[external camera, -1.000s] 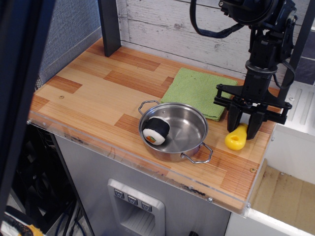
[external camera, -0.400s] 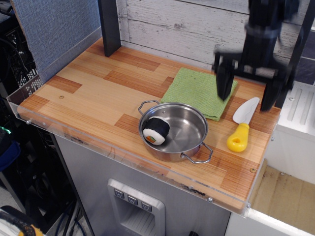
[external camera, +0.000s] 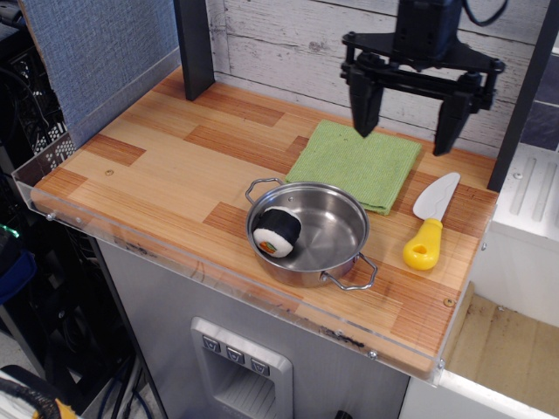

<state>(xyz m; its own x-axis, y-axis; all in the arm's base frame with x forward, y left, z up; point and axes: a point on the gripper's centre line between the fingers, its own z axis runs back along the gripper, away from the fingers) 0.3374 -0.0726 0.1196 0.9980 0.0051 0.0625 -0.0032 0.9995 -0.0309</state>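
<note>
My gripper hangs open high above the back of the counter, its two black fingers spread wide over the far edge of a green cloth. Nothing is between the fingers. A toy knife with a yellow handle and a white blade lies flat on the wood to the right of the cloth, below and to the right of the gripper. A steel pan with two loop handles stands in front of the cloth, and a black, white and orange sushi roll rests inside it at its left.
The wooden counter has a clear plastic lip along its front and left edges. A dark post stands at the back left against a whitewashed plank wall. A white ledge adjoins the counter on the right.
The gripper rose from around the knife's yellow handle, leaving the knife on the wood, and moved back and left over the cloth. The dark shape at the left of the view has gone.
</note>
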